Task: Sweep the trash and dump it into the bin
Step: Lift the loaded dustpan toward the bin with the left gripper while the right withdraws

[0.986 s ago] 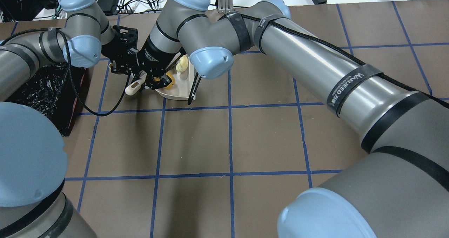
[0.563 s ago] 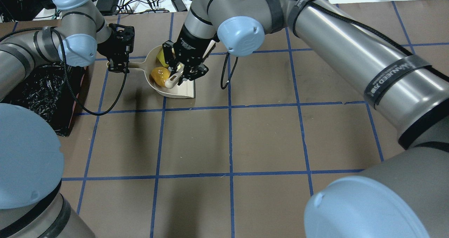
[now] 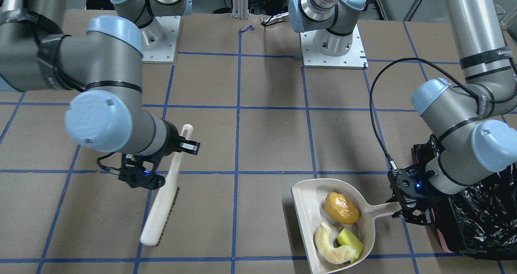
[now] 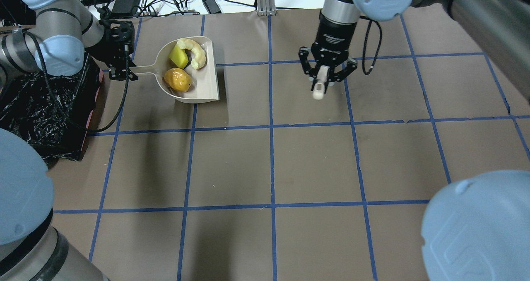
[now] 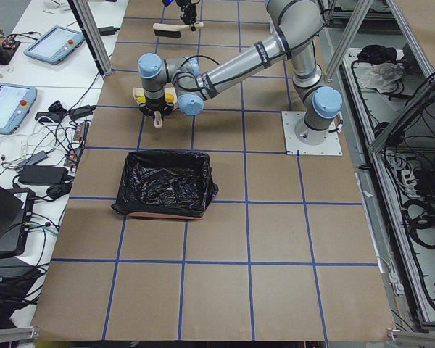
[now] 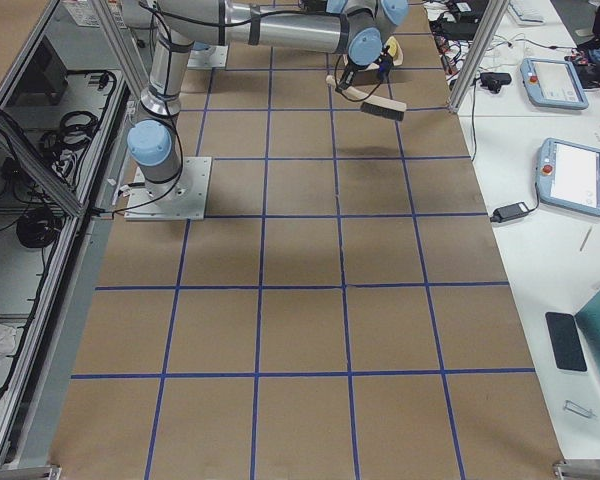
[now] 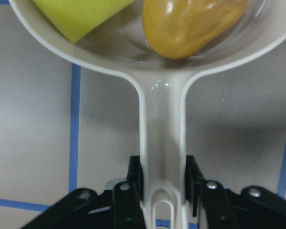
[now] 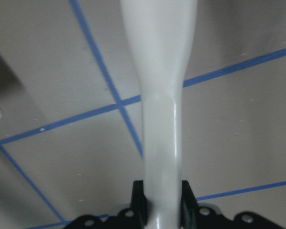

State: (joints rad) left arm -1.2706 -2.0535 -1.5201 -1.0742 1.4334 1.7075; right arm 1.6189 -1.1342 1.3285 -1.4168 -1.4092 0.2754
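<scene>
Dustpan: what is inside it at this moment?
Inside the dustpan lie three pieces: a golden-brown potato-shaped lump, a pale curved rind slice and a yellow-green wedge touching it. The pan floor around them is mostly bare.

Lit evenly from above, soft shadows on brown blue-taped table (image 4: 314,161), glare on glossy golden-brown potato-shaped lump (image 7: 190,24), wrist views blurry.

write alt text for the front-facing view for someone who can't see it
A beige dustpan holding a golden-brown lump, a pale rind slice and a yellow-green wedge is gripped by its handle in the left gripper, beside the black-lined bin. On the view's left, the right gripper holds a pale brush by its handle.
</scene>
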